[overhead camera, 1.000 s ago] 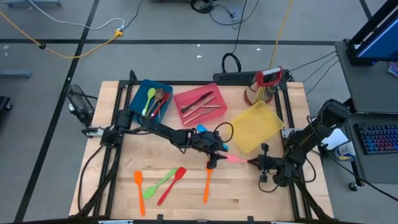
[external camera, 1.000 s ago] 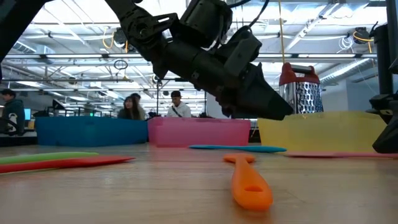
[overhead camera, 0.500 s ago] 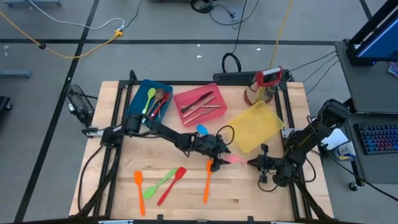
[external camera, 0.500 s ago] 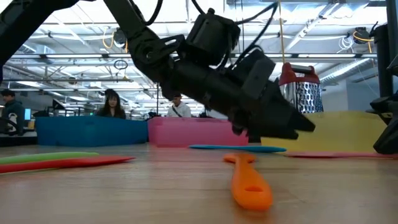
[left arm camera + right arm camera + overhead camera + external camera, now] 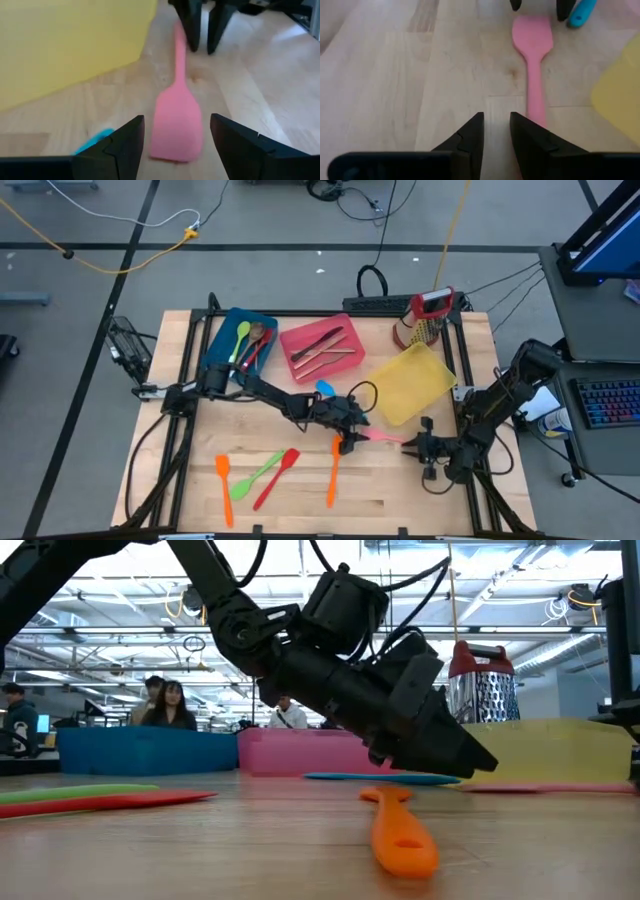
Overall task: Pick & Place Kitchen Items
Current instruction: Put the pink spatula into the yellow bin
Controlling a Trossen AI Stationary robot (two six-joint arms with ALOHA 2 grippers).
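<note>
The slim pink silicone spatula (image 5: 378,437) lies flat on the light wooden table (image 5: 300,510), right of centre in the overhead frame, just below the lower-left corner of the yellow rectangular plastic bin (image 5: 412,384). Its long axis runs nearly level across that frame: broad blade toward the left, thin handle toward the right.

The left gripper (image 5: 349,440) sits at the blade end, fingers spread wide to either side of the blade, nothing clamped between them; its own wrist camera shows the pink blade (image 5: 176,125) in the open gap between the two dark fingers (image 5: 121,145).

The right gripper (image 5: 421,447) is at the handle end, lower right of the overhead frame. Its fingers (image 5: 470,137) stand only a narrow gap apart with bare wood between them, and the pink handle (image 5: 536,95) runs beside them, not inside, so it holds nothing.

A blue silicone utensil (image 5: 324,388) lies just up and left of the blade. An orange silicone spatula (image 5: 333,473) lies below the left gripper, long axis near vertical in the overhead frame.
</note>
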